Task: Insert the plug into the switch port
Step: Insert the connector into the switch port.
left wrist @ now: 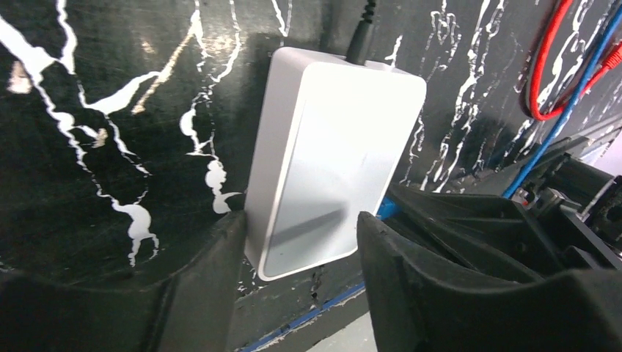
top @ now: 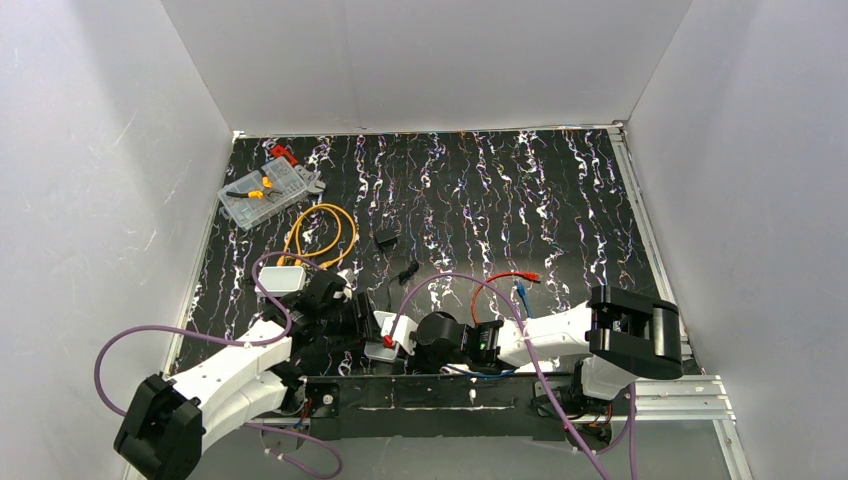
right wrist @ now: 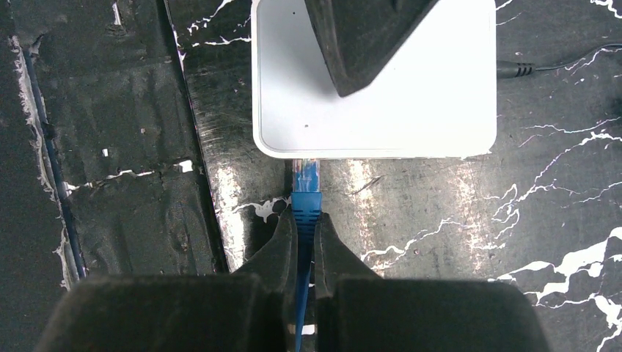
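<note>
Blue plug in right tool (tip at switch port)

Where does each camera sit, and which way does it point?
Top external: above and behind, looking down at the table; left arm and right arm show.
Left wrist: on the left gripper, facing the switch between its fingers.
Right wrist: on the right gripper, facing its fingers pinching the blue plug at the switch.
Both wrist views show the switch.

Robotics lab test cell, white panels enclosing a black marbled worktop — left arm and right arm by an aluminium rail; parts organiser, orange cable
</note>
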Controlling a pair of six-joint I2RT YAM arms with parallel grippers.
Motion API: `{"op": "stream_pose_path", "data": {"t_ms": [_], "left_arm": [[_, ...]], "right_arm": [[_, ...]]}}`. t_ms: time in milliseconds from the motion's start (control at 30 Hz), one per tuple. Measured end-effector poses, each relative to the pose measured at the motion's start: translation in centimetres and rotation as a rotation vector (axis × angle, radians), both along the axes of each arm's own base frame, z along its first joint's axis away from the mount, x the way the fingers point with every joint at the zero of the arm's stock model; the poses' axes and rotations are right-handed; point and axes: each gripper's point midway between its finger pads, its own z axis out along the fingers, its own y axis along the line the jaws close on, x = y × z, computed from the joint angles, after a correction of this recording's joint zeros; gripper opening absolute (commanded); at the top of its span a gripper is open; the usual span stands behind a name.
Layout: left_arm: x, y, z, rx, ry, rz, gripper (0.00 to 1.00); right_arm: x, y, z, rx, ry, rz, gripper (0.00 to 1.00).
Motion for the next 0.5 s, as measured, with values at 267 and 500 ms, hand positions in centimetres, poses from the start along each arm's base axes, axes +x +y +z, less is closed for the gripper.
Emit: {"op": "stream_pose_path", "data": {"t_ms": [267,500], "left_arm": [[0.04,0.70,-0.72,0.034,-0.005,0.010,0.33],[0.16,0.58,-0.77,0.030,-0.009,0.008,0.28]], "right_arm": [[0.11,-0.04,-0.01,-0.002,-0.005,-0.005,0.01],[0.18,-0.06,0.00,-0.002,-0.007,-0.008,0.01]]}}
